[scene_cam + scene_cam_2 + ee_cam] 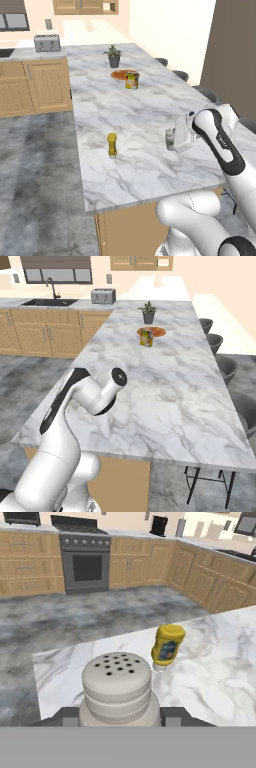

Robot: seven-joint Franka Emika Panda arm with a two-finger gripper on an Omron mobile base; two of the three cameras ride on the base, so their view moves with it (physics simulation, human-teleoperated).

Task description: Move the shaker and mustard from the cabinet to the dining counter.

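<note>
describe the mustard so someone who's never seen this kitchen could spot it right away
Find the long white marble dining counter with grey veins. Near its close end, toward the left edge, the mustard stands upright and alone: a small yellow squeeze bottle with a pale cap. Unlike the squat labelled can farther back, it is tall, slim and mostly yellow.

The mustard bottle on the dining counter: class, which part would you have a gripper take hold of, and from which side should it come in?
Probably the wide yellow body of the mustard, above its narrower cap, approached level from the counter's near edge. It stands upright on the dining counter with bare marble all round, so both fingers have room.
</note>
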